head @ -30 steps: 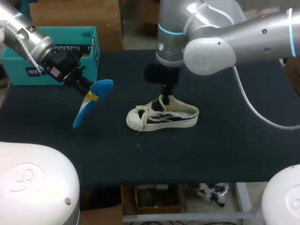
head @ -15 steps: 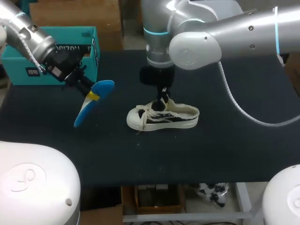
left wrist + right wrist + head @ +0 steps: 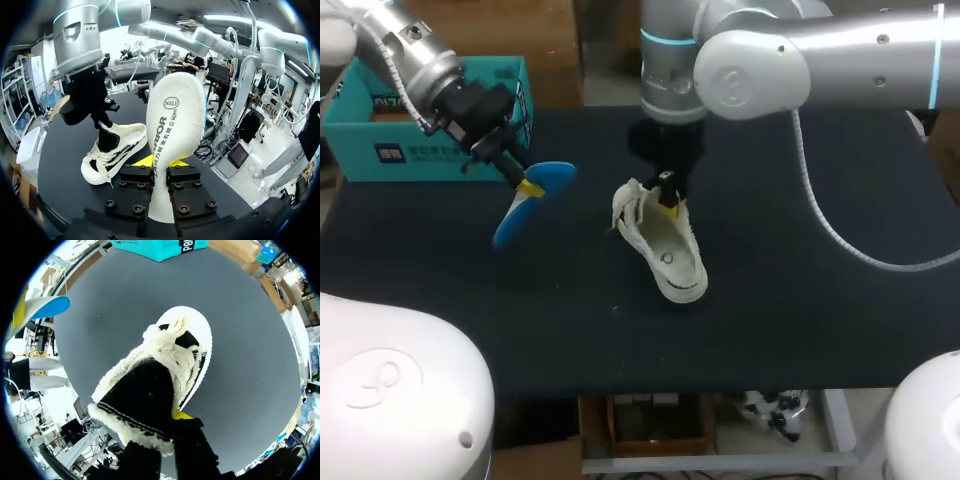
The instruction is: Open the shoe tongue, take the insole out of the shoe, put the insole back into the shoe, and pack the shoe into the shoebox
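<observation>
Now my left gripper [image 3: 528, 186] pinches the insole [image 3: 523, 208], up at nine o'clock from the shoe [image 3: 672, 258], ready to go in. My right gripper [image 3: 666, 203] pinches the shoe, lifting and turning it.

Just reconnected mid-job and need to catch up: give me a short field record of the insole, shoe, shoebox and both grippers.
insole: out of the shoe, held in the air over the table's left side
left gripper: shut on insole
shoe: mid-table, tilted, opening toward the head camera
right gripper: shut on shoe, near its tongue
shoebox: far left of the table, apart from the shoe
packing: not yet done
</observation>
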Controlling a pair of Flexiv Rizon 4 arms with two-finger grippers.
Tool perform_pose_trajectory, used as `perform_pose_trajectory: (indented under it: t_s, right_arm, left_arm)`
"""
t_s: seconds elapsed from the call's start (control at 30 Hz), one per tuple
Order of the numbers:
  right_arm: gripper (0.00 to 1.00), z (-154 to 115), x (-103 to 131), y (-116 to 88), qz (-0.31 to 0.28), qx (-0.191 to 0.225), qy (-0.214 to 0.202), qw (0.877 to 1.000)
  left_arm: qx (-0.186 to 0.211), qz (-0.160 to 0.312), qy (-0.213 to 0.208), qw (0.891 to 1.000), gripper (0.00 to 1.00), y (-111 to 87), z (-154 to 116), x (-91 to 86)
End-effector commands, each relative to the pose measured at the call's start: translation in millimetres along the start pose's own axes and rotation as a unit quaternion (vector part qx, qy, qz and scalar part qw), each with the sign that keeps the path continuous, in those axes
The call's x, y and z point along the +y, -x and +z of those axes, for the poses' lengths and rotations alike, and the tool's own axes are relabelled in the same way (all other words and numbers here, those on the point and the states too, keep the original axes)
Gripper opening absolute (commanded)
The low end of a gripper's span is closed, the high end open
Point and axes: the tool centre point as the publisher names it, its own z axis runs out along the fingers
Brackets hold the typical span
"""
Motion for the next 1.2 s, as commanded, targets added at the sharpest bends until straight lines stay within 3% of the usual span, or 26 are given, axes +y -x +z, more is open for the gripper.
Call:
perform_pose_trajectory:
  t_s: [0.03, 0.3, 0.37, 0.63, 1.2]
  right_arm:
    - [0.00, -4.0, -10.0, -4.2, 0.045, 0.009, 0.022, 0.999]
    - [0.00, 6.8, -12.7, -19.6, 0.170, 0.024, 0.063, 0.983]
    - [0.00, 9.5, -11.4, -23.0, 0.205, 0.025, 0.055, 0.977]
    - [0.00, 12.5, -13.7, -32.7, 0.277, 0.025, 0.082, 0.957]
    - [0.02, 32.8, -14.2, -9.2, 0.271, 0.055, 0.087, 0.957]
  left_arm:
    - [0.056, 0.016, 0.002, 0.998, 0.00, 15.0, -1.8, -4.3]
    - [0.095, 0.048, 0.010, 0.994, 0.00, 29.0, 5.4, -10.0]
    - [0.101, 0.055, 0.009, 0.993, 0.00, 30.9, 5.2, -10.2]
    - [0.117, 0.071, 0.011, 0.990, 0.00, 41.3, 5.1, -9.9]
    - [0.128, 0.072, 0.005, 0.989, 0.00, 54.6, 9.6, 6.6]
